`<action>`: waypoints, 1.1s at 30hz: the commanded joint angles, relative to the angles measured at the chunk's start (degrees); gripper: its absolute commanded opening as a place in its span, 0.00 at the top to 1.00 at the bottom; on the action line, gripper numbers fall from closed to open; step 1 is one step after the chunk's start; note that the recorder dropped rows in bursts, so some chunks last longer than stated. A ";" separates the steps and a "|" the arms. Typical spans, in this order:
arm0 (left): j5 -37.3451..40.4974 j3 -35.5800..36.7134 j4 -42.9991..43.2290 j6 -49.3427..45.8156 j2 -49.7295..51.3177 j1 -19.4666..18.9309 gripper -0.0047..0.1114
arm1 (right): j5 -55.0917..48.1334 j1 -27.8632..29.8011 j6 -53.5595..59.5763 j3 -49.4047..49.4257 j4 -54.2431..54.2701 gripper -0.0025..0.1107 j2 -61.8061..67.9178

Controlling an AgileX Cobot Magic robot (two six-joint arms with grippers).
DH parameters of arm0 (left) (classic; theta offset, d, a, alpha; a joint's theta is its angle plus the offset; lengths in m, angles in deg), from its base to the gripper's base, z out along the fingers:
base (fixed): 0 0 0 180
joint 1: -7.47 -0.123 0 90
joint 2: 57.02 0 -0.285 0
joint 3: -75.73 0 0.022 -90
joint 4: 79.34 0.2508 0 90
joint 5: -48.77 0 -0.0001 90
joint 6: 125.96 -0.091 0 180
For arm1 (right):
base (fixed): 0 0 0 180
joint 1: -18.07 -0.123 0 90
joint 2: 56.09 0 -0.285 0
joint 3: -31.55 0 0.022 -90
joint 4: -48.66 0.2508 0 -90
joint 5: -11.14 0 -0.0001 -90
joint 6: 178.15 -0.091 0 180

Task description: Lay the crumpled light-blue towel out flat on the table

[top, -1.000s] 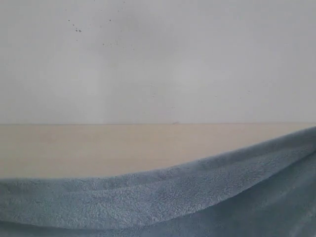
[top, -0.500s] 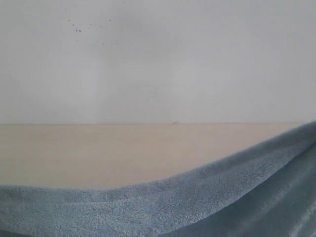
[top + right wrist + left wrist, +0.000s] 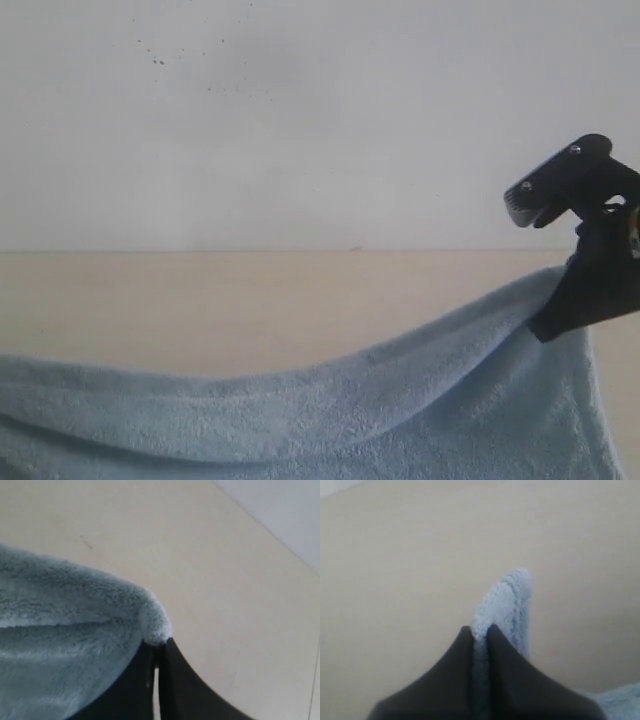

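The light-blue fluffy towel (image 3: 330,415) hangs stretched across the bottom of the exterior view, its top edge rising from low on the left to high on the right. My right gripper (image 3: 548,322) is shut on the towel's right corner, seen in the right wrist view as a fluffy tip (image 3: 152,625) pinched at the black jaws (image 3: 157,642). My left gripper (image 3: 479,631) is shut on another corner of the towel (image 3: 505,602), which sticks out past the fingertips. The left gripper is out of the exterior view. The beige table (image 3: 200,300) lies behind and under the towel.
A white wall (image 3: 300,120) meets the table's far edge. The right arm's black wrist (image 3: 570,180) stands above the towel's raised corner at the right. Bare beige tabletop (image 3: 240,605) shows beneath both grippers.
The towel's edge has moved away from the camera and its right corner has moved left and down. The right arm has come into view at the right.
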 commanded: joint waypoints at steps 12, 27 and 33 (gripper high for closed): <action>-4.37 -10.89 11.92 21.34 17.43 0.20 0.34 | -1.59 0.03 -5.84 -23.52 -7.17 0.54 16.39; -0.24 8.10 4.25 17.44 -2.54 0.20 0.45 | -5.81 4.57 0.68 1.06 10.40 0.98 5.93; 2.80 10.73 -0.66 14.03 -11.29 0.20 0.45 | 6.04 4.57 7.07 13.34 20.05 0.98 5.62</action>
